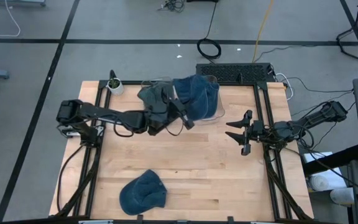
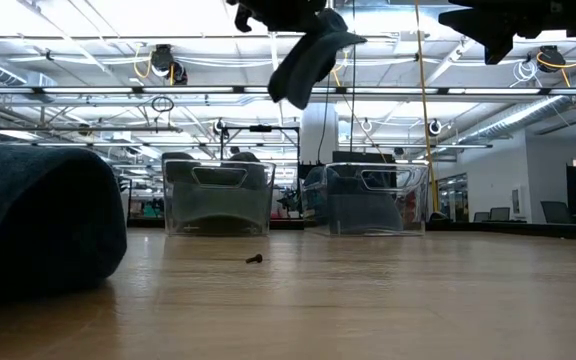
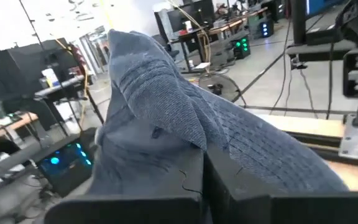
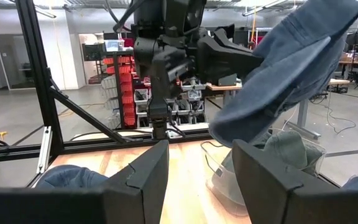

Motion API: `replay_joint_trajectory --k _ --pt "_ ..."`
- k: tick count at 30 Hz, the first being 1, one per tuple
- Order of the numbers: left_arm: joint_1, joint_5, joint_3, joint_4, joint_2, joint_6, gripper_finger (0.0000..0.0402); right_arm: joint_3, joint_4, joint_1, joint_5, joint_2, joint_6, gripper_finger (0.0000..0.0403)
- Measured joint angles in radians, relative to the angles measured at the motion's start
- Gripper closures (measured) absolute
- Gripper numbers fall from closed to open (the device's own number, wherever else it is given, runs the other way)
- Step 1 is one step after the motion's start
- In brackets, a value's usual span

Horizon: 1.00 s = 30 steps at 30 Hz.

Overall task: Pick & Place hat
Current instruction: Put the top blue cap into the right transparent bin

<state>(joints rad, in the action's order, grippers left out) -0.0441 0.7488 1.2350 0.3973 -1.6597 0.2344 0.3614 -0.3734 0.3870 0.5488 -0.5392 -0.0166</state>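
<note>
Over the wooden table (image 1: 204, 168), seen from above, a soft blue cloth hat (image 1: 197, 96) is held pinched in the left gripper (image 1: 180, 112) above two clear plastic bins (image 1: 213, 115); the right gripper (image 1: 238, 132) is parked apart, its fingers spread and holding nothing. Another blue hat (image 1: 143, 191) is seen lying near the table's front edge. From table height, the held hat (image 2: 308, 55) is seen hanging high above the bins (image 2: 373, 200).

Four hats: a blue one (image 1: 197, 93) held aloft, a grey-green one (image 1: 154, 94), two other blue ones (image 1: 143, 191); two clear bins (image 2: 218, 197).
</note>
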Motion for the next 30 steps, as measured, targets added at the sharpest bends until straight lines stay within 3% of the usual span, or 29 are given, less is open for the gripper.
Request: replay_joint_trajectory --k 13,18,23,30 --pt "0.018 0.076 0.013 0.003 -0.025 0.086 0.0401 0.0 -0.004 0.0 0.0 0.0 0.004 0.0239" --pt "0.044 0.074 0.16 -0.257 -0.052 0.031 0.0401 0.0 -0.011 -0.002 0.0 0.0 0.009 0.0239" --pt "0.065 0.045 0.367 -0.479 -0.157 0.031 0.0401 0.0 -0.014 -0.002 0.001 0.0 0.013 0.0239" --pt "0.094 0.029 0.514 -0.498 -0.316 0.042 0.0401 0.0 -0.031 -0.002 0.0 0.0 0.011 0.0239"
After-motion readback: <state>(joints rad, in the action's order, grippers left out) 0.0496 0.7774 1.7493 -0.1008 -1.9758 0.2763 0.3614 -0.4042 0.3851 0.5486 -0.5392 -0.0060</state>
